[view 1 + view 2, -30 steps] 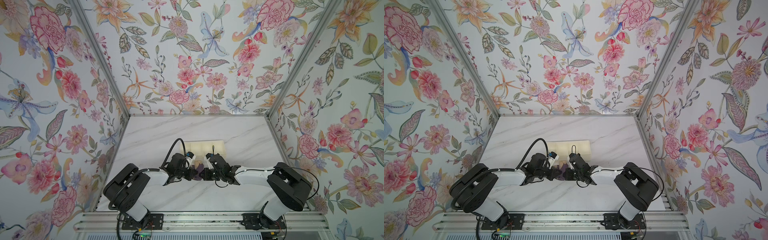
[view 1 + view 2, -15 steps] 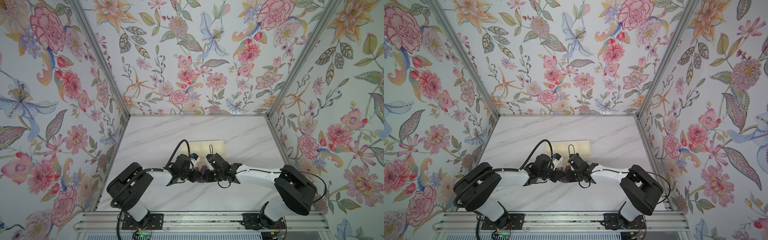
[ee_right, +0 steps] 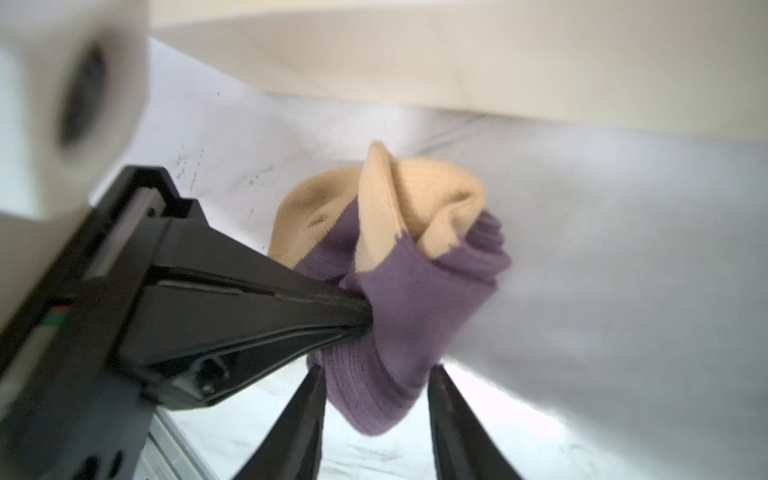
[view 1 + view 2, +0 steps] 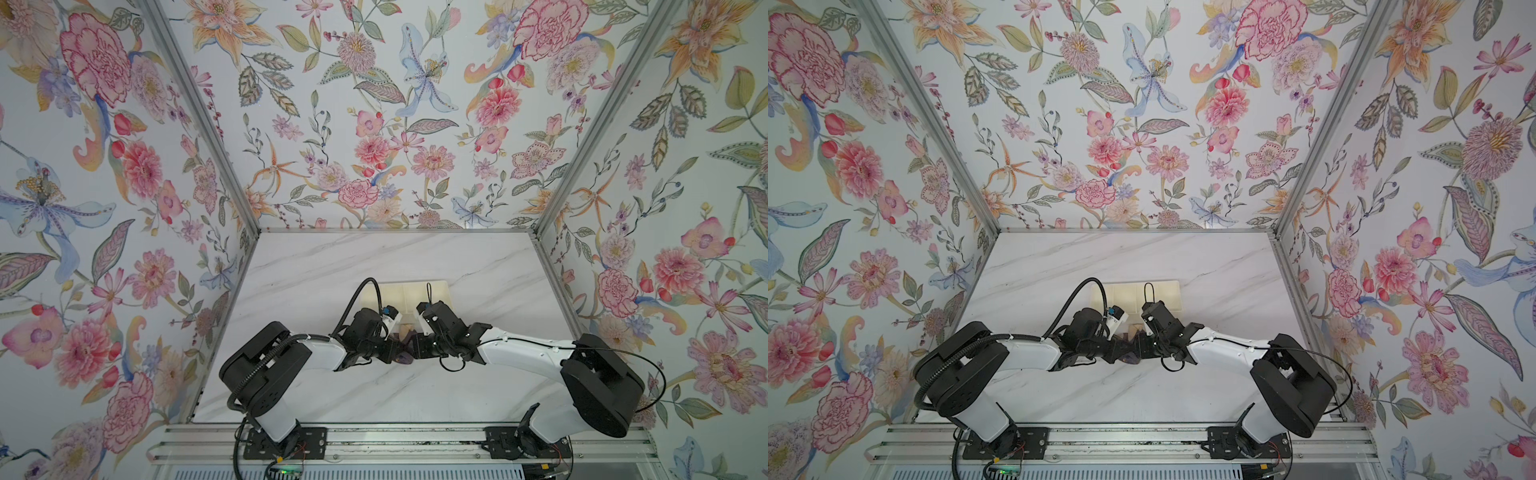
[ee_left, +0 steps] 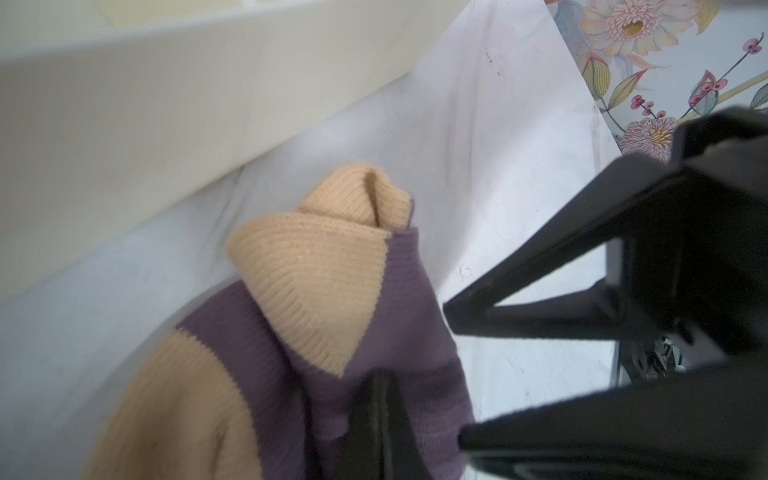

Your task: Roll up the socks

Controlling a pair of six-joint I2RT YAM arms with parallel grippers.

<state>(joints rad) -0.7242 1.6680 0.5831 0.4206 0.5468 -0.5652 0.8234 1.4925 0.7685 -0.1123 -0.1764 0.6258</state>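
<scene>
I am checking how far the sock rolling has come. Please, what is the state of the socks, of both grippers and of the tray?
socks: bunched in a loose bundle, tan ends sticking out, not tightly rolled.
left gripper: shut on the socks' purple fabric.
right gripper: open, jaws spread beside the socks, gripping nothing.
tray: lying flat on the table, only partly in view.

Pair of dark purple ribbed-knit socks (image 3: 415, 299) with tan toe and heel patches: bunched together into a loose, crumpled, partly rolled bundle, tan parts at one end, purple folds at the other, at mid white marble tabletop (image 4: 374, 257).
</scene>
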